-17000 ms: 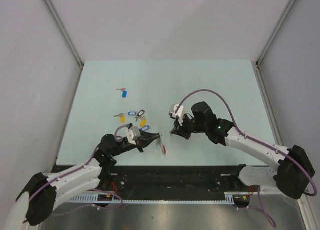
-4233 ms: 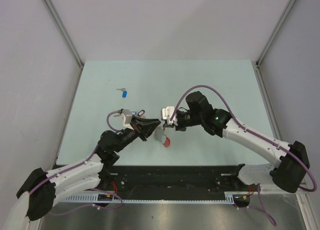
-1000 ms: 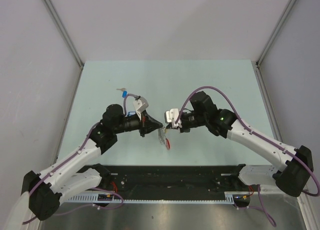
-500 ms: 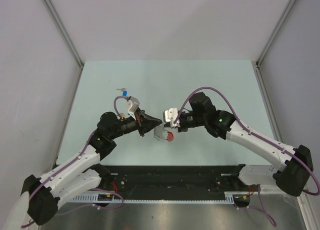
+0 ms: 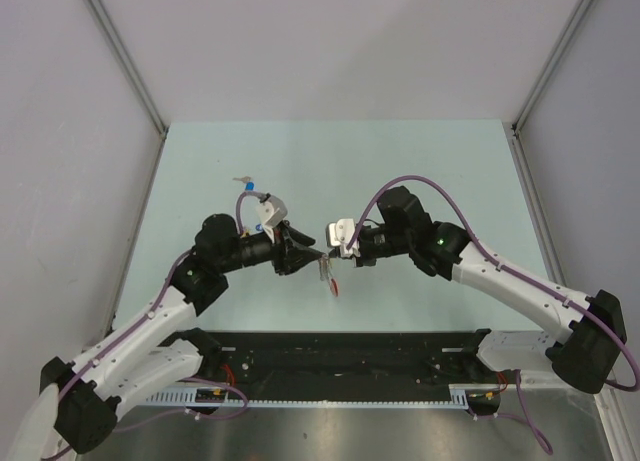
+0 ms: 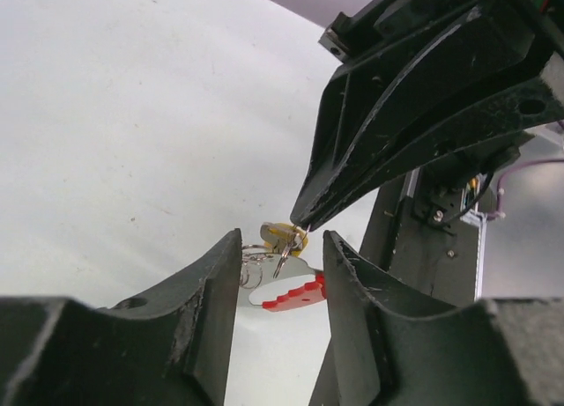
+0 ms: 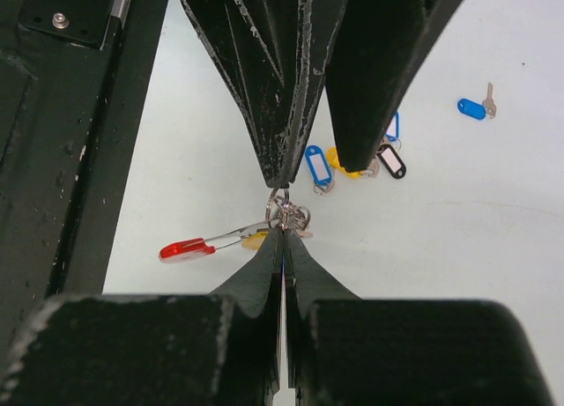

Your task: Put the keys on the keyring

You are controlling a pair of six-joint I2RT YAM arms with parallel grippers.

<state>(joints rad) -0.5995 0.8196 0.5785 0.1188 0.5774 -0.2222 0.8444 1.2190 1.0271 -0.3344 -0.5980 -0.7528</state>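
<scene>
**Desk:** Top view first. What have you got?

**Me:** Both my arms are nose to nose over the pale green table (image 5: pixel 430 161). My left pincer (image 5: pixel 306 252) comes in from the left and my right pincer (image 5: pixel 327 252) from the right, tips almost meeting. The keyring (image 5: pixel 328 279), a curved red plastic arc on a grey metal loop, hangs just below that meeting point. One small silver blue-tagged key (image 5: pixel 251 188) lies well apart, beyond my left arm.

**Desk:** And the left wrist?

**Me:** My two black fingers (image 6: pixel 207 318) stand apart with a clear gap and nothing in it. Through the gap I see the right pincer's closed point coming down onto the loop. A yellow-tagged key (image 6: pixel 284 237) sits there, with the red arc under it.

**Desk:** Right wrist?

**Me:** Fingers (image 7: pixel 264 274) pressed together, clamped on the metal loop right at their tip. Opposite, the left pincer's fingers are parted. One tip sits at the loop, touching or just short, I can't tell. The red arc sticks out left. On the table beyond lie loose tagged keys (image 7: pixel 317 166), oblong tags framed blue, yellow and black, bunched together.
</scene>
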